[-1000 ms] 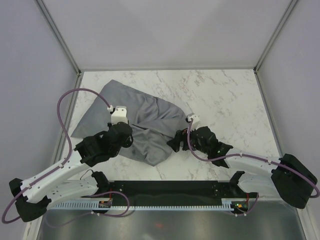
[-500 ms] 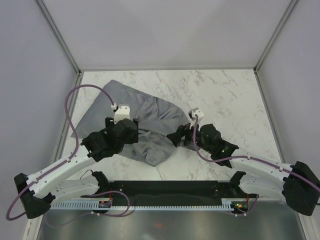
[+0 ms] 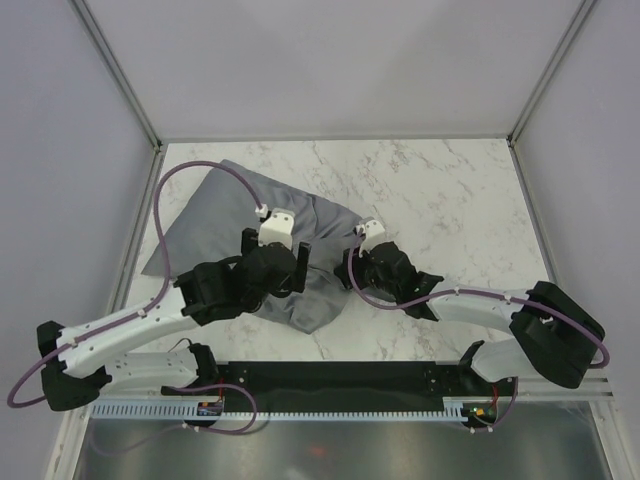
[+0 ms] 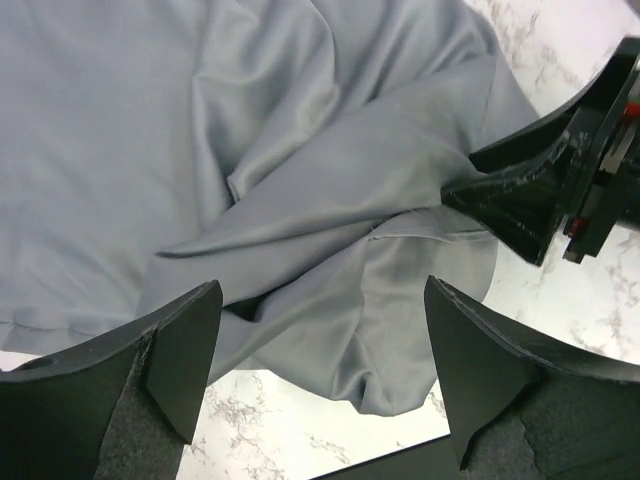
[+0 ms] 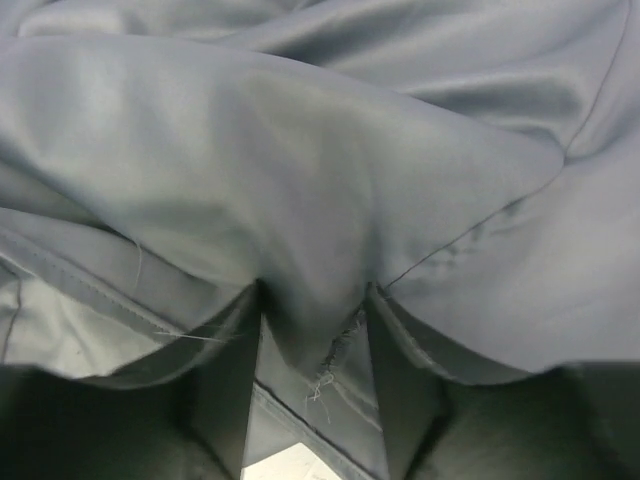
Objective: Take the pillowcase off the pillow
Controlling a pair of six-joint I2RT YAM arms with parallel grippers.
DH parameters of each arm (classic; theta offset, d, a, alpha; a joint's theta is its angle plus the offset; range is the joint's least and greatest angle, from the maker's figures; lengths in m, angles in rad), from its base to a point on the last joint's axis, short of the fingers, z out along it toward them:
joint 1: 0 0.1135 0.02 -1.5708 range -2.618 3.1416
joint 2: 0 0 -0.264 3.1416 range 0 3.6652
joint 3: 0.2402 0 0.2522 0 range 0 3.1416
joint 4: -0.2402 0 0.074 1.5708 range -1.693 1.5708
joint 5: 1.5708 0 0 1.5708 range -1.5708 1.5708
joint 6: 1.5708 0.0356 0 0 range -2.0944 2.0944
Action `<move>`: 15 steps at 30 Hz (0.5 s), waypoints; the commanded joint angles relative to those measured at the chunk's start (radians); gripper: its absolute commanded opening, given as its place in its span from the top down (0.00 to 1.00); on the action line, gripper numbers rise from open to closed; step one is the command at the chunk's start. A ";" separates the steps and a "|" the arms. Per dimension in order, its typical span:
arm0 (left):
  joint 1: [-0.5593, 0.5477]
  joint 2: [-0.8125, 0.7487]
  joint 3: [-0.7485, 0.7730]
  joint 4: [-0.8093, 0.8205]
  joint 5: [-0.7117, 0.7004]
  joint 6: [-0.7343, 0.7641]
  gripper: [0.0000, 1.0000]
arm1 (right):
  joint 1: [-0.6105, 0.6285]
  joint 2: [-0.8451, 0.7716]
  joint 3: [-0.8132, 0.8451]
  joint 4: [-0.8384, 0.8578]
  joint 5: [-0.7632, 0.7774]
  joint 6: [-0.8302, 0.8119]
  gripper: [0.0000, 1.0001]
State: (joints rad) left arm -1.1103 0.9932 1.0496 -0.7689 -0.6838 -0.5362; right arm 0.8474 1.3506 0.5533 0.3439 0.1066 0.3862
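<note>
The grey pillowcase [image 3: 225,215] lies crumpled at the left and middle of the marble table [image 3: 450,200]. The cream pillow is hidden; only grey fabric shows. My left gripper [image 3: 284,268] is open above the case's near right part, and in the left wrist view [image 4: 320,375] its jaws stand wide apart over the fabric [image 4: 150,130] with nothing between them. My right gripper [image 3: 344,272] is closing on the case's right edge. It shows in the left wrist view [image 4: 470,195] closing around a fold. In the right wrist view a hemmed fold [image 5: 310,330] is bunched between its fingers [image 5: 225,390].
The grey enclosure walls and metal frame posts [image 3: 125,95] close in the table on three sides. A black rail [image 3: 330,375] runs along the near edge between the arm bases. Bare marble [image 3: 470,230] lies to the right of the case.
My left gripper has moved right and away from the base, over the case toward my right gripper. My right gripper has shifted slightly away from the base, closing on the fabric's edge.
</note>
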 commanded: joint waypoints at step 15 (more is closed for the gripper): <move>-0.029 0.127 -0.171 0.284 0.036 0.188 0.09 | 0.004 -0.008 0.039 0.037 -0.028 0.002 0.89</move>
State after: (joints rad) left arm -1.1347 1.0996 0.9089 -0.5846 -0.6647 -0.4194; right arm 0.8474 1.3670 0.5564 0.3614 0.1009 0.3885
